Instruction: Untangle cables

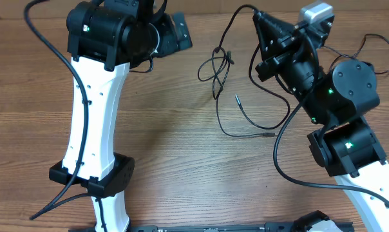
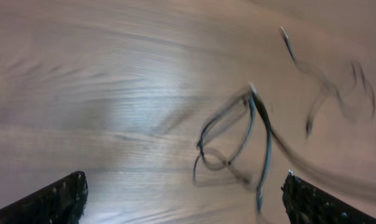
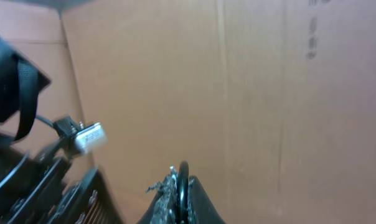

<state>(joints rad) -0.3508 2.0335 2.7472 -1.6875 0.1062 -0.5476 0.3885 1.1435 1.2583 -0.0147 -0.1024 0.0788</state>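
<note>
Thin black cables point(image 1: 215, 64) hang knotted in a small loop above the wooden table point(image 1: 181, 148), just right of centre at the back. One loose strand point(image 1: 246, 120) curves toward the front with small plugs at its ends. My right gripper point(image 1: 257, 16) is raised at the back and shut on one cable, which runs down and left into the tangle. In the right wrist view the cable point(image 3: 183, 186) sits pinched in the shut right gripper point(image 3: 183, 177). My left gripper point(image 1: 181, 33) is open, left of the tangle. Its wrist view shows the blurred cables point(image 2: 238, 137) ahead of the open left gripper point(image 2: 185, 199).
A brown cardboard wall point(image 3: 269, 93) fills the right wrist view. The left arm's white link point(image 1: 94, 116) crosses the left side of the table. A thick black arm cable point(image 1: 284, 167) loops over the table at the right. A silver camera block point(image 1: 317, 16) sits on the right wrist.
</note>
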